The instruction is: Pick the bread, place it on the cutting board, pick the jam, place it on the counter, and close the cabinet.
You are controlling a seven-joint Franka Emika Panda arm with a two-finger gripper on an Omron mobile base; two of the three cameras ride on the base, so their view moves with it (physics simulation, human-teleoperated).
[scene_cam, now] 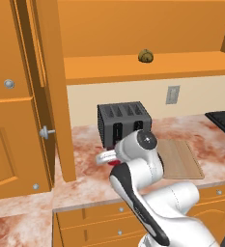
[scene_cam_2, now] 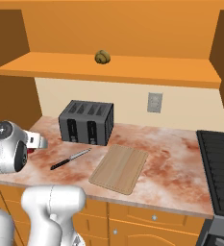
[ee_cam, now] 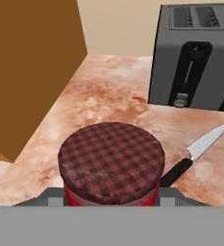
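Observation:
The bread (scene_cam: 145, 56) (scene_cam_2: 102, 56) is a small brown roll alone on the shelf of the open cabinet (scene_cam: 133, 68) (scene_cam_2: 108, 67). The tan cutting board (scene_cam: 181, 158) (scene_cam_2: 119, 168) lies bare on the marbled counter (scene_cam: 85, 144) (scene_cam_2: 171, 144), right of the toaster. My gripper (scene_cam: 107, 158) (scene_cam_2: 36, 142) (ee_cam: 111, 201) is low over the counter's left end, in front of the toaster, and shut on the jam (ee_cam: 111, 161). The jam is a red jar with a dark checked lid; a red sliver of the jam (scene_cam: 115, 163) (scene_cam_2: 31, 150) peeks out below the hand. Whether the jar rests on the counter I cannot tell.
A dark toaster (scene_cam: 123, 123) (scene_cam_2: 87, 121) (ee_cam: 195, 53) stands at the back. A black-handled knife (scene_cam_2: 70, 159) (ee_cam: 195, 156) lies just right of the jar. The cabinet's open door (scene_cam: 36, 106) hangs at the left, a brown side panel (ee_cam: 31, 72) close by. A black stove (scene_cam_2: 219, 168) is at the right.

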